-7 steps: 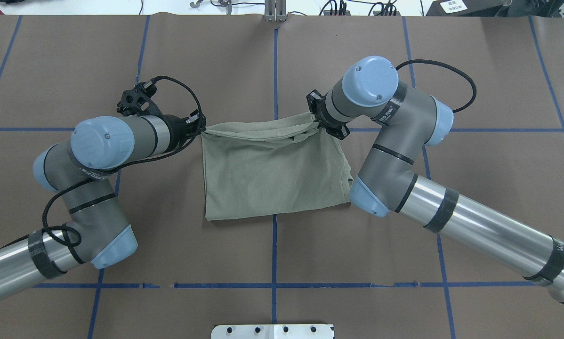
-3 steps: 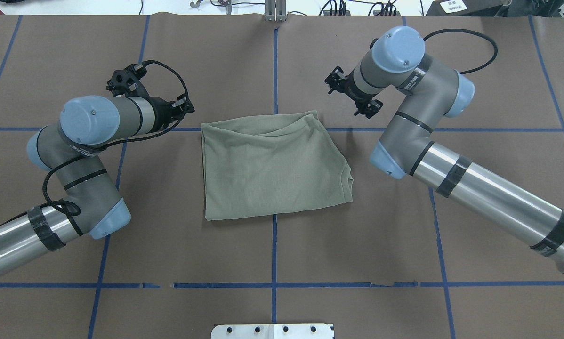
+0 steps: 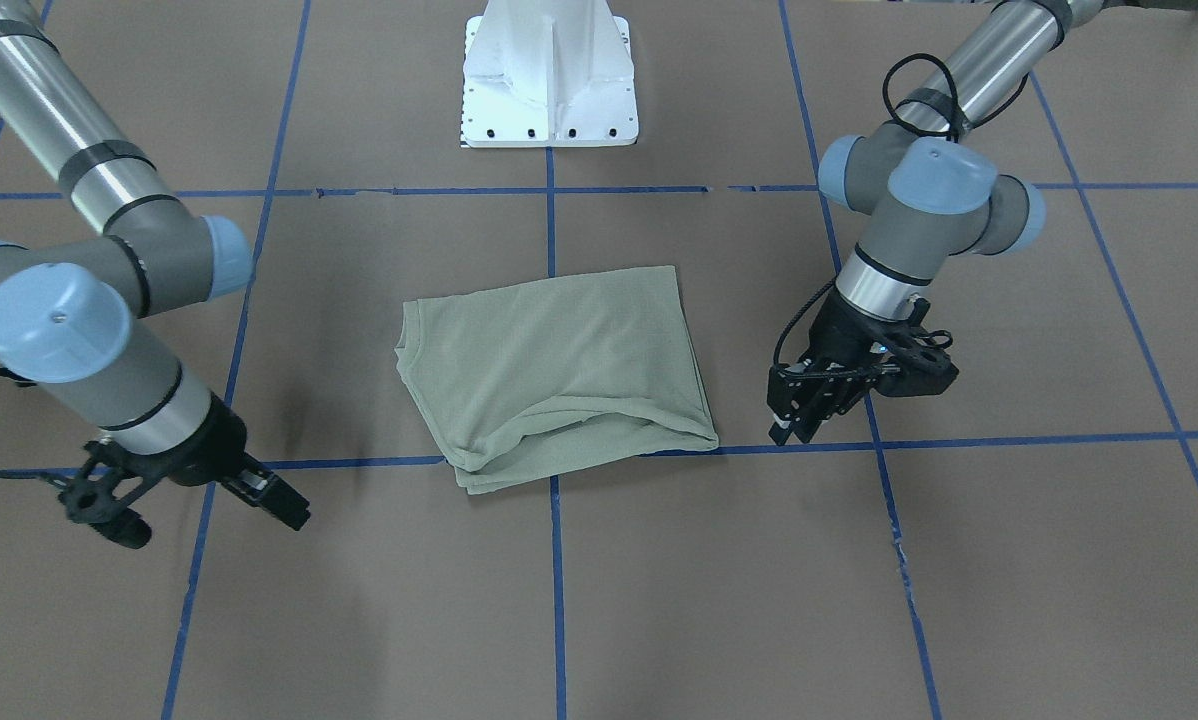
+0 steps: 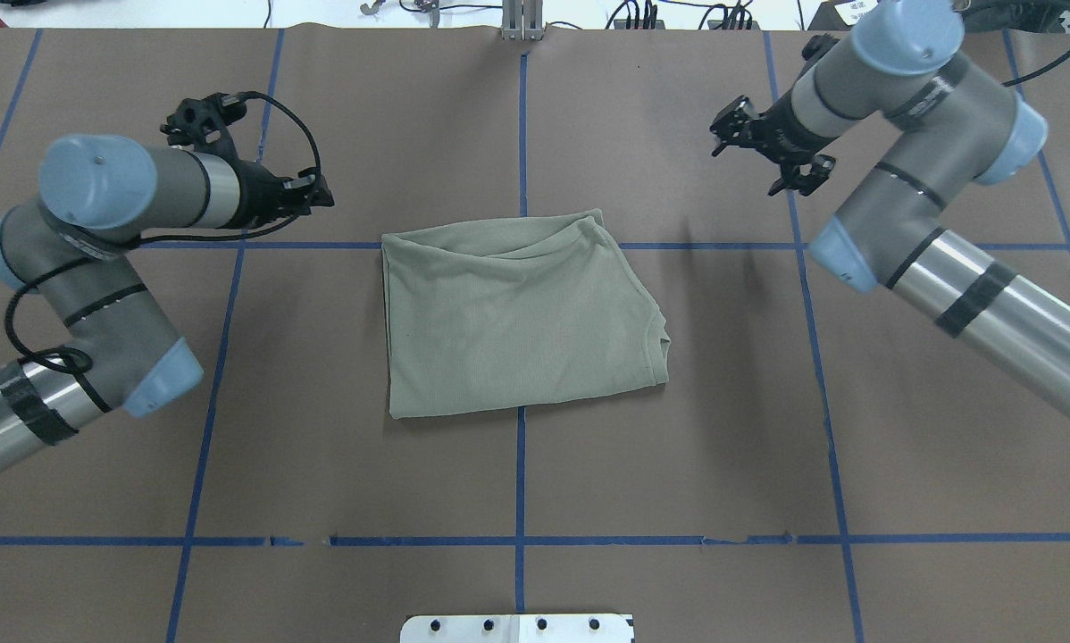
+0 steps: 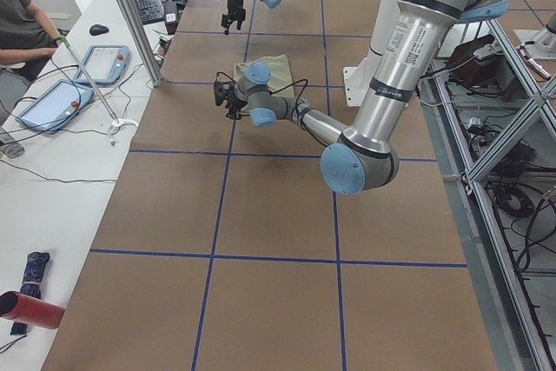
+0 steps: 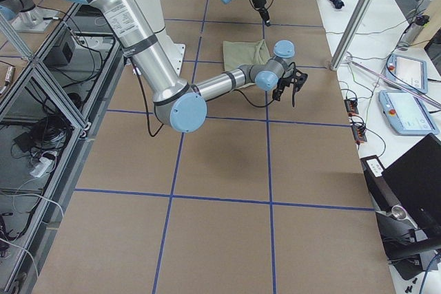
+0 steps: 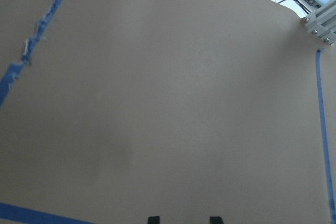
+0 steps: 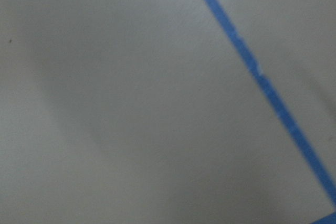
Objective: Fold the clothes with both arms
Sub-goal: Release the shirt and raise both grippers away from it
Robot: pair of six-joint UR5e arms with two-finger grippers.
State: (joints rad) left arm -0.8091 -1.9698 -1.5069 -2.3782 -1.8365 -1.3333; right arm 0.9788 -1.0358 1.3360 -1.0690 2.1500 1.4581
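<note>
Left pincer [image 3: 791, 425] hangs over the brown surface [image 4: 678, 446], jaws parted and empty, near one side of the folded sage-green shirt [image 4: 517, 321]. Right pincer [image 3: 289, 510] hovers farther off on the other side, holding nothing. Its jaws seem parted, though the angle is poor. Shirt lies flat mid-surface.

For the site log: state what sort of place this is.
Probably a robotics lab: a left arm and right arm stand over a table gridded with blue tape, and a side bench holds control tablets and a keyboard.
</note>
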